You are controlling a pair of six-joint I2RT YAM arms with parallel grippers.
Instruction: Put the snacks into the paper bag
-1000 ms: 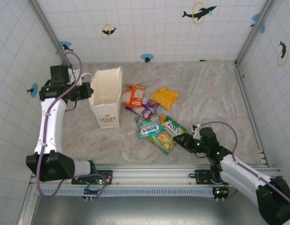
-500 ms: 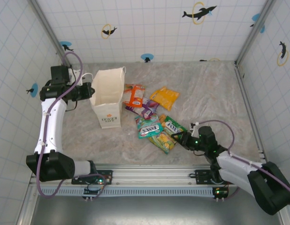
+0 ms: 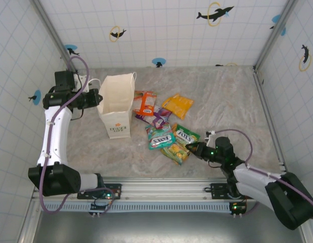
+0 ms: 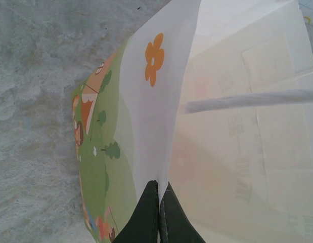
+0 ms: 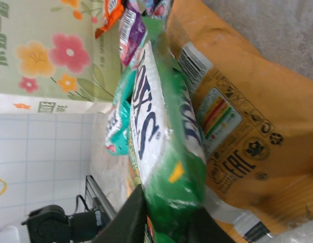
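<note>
- The left gripper (image 3: 94, 98) is clamped on the left rim of the paper bag (image 3: 116, 109). In the wrist view its fingers (image 4: 148, 215) pinch the paper wall tight. The bag stands upright on the table (image 3: 222, 96) with its mouth open.
- Over on the right, the right gripper (image 3: 192, 148) sits low at the near edge of the pile. It looks closed on the green FOX'S packet (image 5: 164, 147), whose end is caught between the jaws and tipped up on edge.
- The rest of the snacks lie just right of the bag: orange-white packet (image 3: 144, 103), yellow-orange packet (image 3: 177, 105), purple packet (image 3: 155, 117) and teal packet (image 3: 160, 136). The green-yellow packet (image 3: 175, 153) touches the green one.
- Handling call: these look light and thin, with glossy, slippery film. They will likely flop and could slide out of a shallow pinch. A firm bite on the crimped end seam is the safest hold.
- The bag is light, soft paper. A packet landing on the rim could fold or tip it, so the middle of the mouth is the target.
</note>
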